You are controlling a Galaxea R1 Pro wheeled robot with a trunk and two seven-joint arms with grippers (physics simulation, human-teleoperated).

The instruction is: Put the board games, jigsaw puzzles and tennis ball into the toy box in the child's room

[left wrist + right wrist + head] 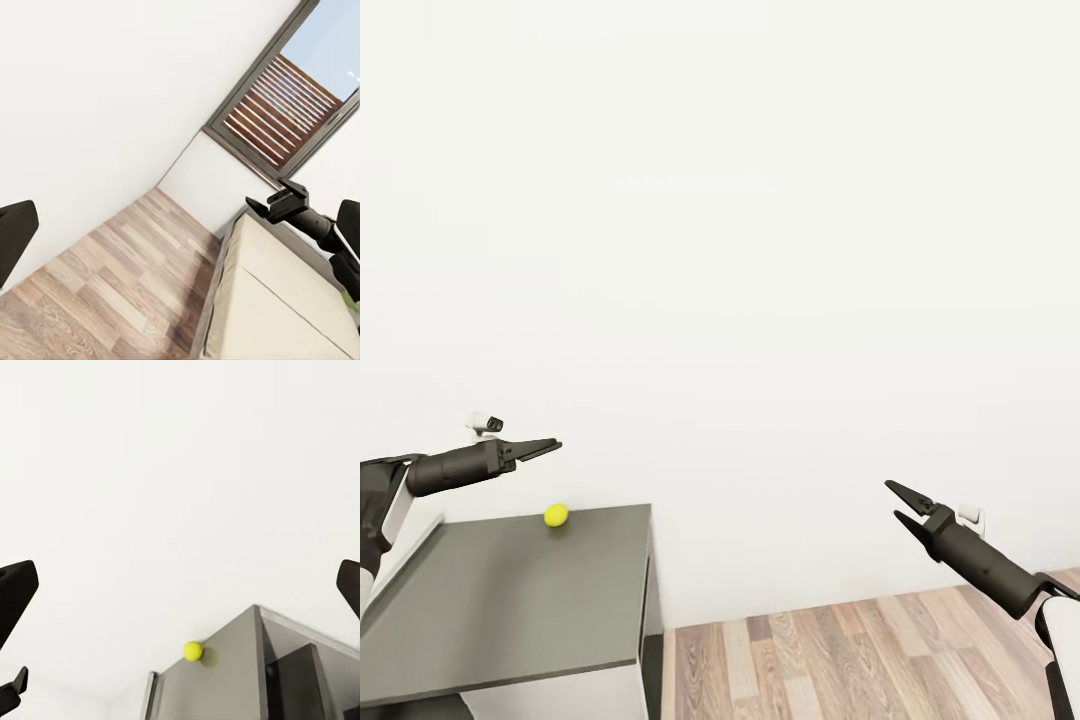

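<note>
Left gripper (550, 446) is up in the air over the dark grey wing of the table (490, 600), arm stretched out level from the left side of the head view, and its two thin fingers are spread wide apart, nothing between them. Below it and a touch farther along sits the tennis ball (556, 515), small and yellow-green, resting on the dark tabletop close to the back edge by the white wall (760, 250) — the gripper is above it, clearly apart, no contact. Over on the other side, the right gripper (900, 505) hangs out past the end of the table, above the wood-plank floor (860, 650), and its fingers are parted in a narrow V, holding nothing. Switching to the right wrist view: dark fingertips (16, 592) sit wide at both edges of the picture, and straight ahead between them there is the ball (193, 651) again, on the grey tabletop (232, 667) against the plain wall. The left wrist view looks the other way across the room: plank floor (112, 292), the cream mattress of the bed (277, 300) with its thin grey frame, a tall window (285, 97) with slatted shutters in the corner, and the right gripper (259, 204) with its arm reaching in above the bed.
</note>
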